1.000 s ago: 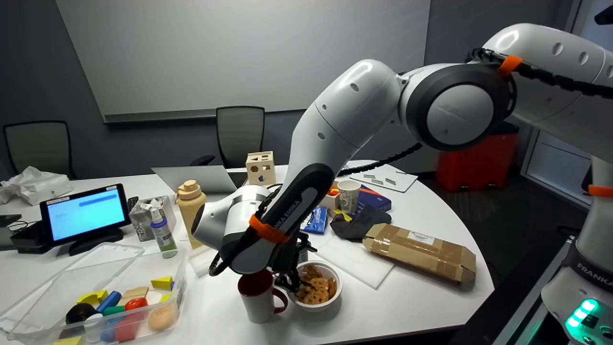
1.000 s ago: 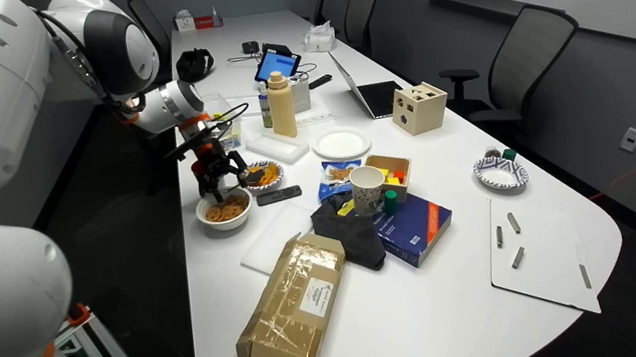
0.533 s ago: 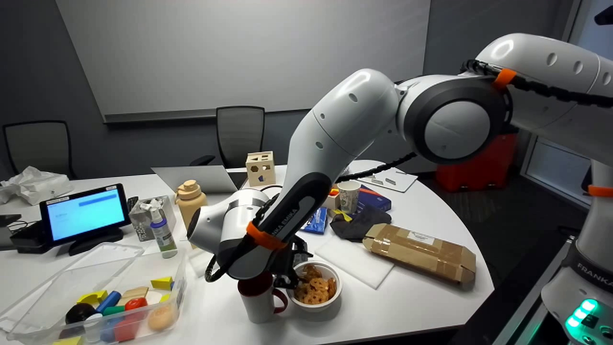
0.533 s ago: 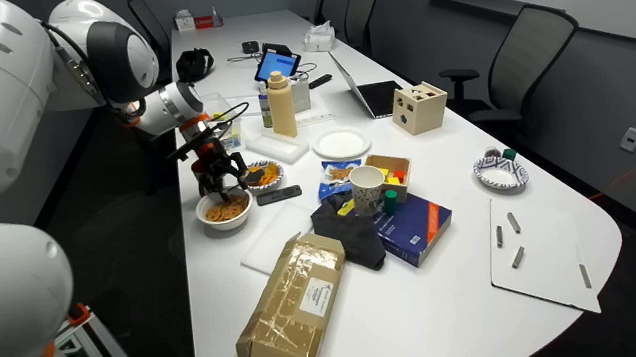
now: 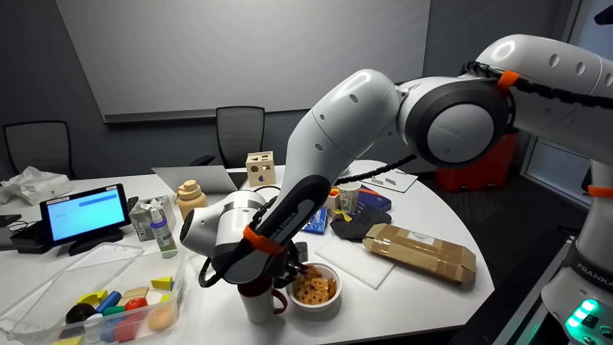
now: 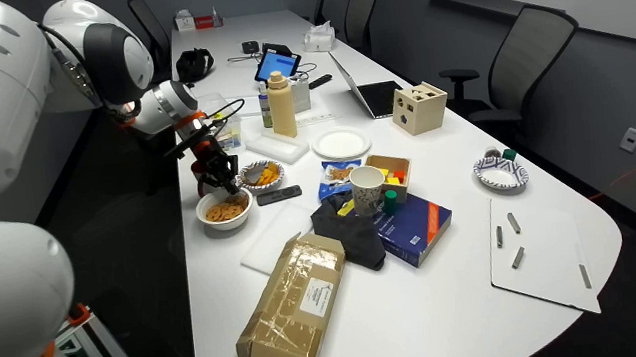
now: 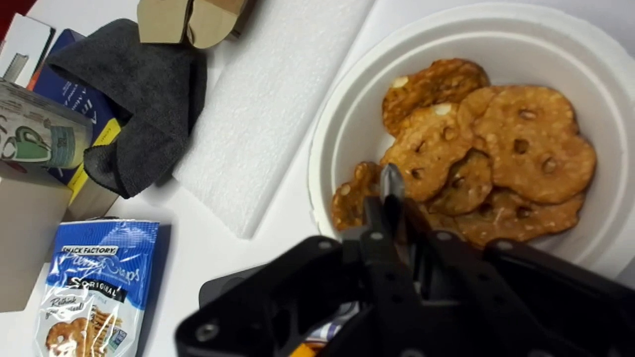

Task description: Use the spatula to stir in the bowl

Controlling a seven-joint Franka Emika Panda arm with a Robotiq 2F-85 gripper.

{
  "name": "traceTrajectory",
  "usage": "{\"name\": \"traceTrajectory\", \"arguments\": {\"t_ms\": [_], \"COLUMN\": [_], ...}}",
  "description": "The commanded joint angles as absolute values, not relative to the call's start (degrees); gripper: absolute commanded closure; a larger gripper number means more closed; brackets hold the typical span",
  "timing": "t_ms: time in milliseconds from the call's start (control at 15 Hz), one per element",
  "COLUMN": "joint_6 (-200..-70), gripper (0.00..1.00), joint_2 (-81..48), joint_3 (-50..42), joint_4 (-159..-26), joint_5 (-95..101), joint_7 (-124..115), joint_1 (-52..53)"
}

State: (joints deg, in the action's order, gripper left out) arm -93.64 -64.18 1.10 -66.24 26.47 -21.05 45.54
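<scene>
The bowl (image 6: 246, 185) is the patterned paper one with orange chips, right beside the hand; in an exterior view the arm hides it. On its chips rests a flat grey piece, seemingly the head of the spatula (image 6: 253, 175). A thin dark handle with a shiny metal end (image 7: 392, 179) sticks out between my fingertips in the wrist view. My gripper (image 7: 395, 213) has its fingers together on that handle, above the near rim of a larger white bowl (image 7: 603, 198) of pretzel crisps. Most of the handle is hidden by the hand.
A red-and-white mug (image 5: 258, 302) stands close under the wrist. A black remote (image 6: 279, 195) lies beside the bowls. White foam (image 6: 262, 246), a blue snack bag (image 6: 334, 184), a cardboard box (image 6: 294, 309) and a tan bottle (image 6: 282, 107) surround the area.
My fingers have come together from wide apart onto the handle. The hand has drawn back slightly from the white bowl. The grey head over the chips has turned and looks lighter.
</scene>
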Motion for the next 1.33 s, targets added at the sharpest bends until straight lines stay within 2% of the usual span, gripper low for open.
{"name": "traceTrajectory", "arguments": {"t_ms": [0,600,1267], "joint_6": [-93.66,-89.72,-65.66], "gripper": [1.0,0.99,0.99], "joint_2": [-65.81,-63.38,-65.39], "joint_3": [0.76,0.95,3.32], "joint_4": [-63.59,-63.34,-50.85], "joint_5": [27.6,26.67,17.8], "joint_7": [-19.67,-19.14,-8.33], "joint_1": [45.98,46.19,42.12]}}
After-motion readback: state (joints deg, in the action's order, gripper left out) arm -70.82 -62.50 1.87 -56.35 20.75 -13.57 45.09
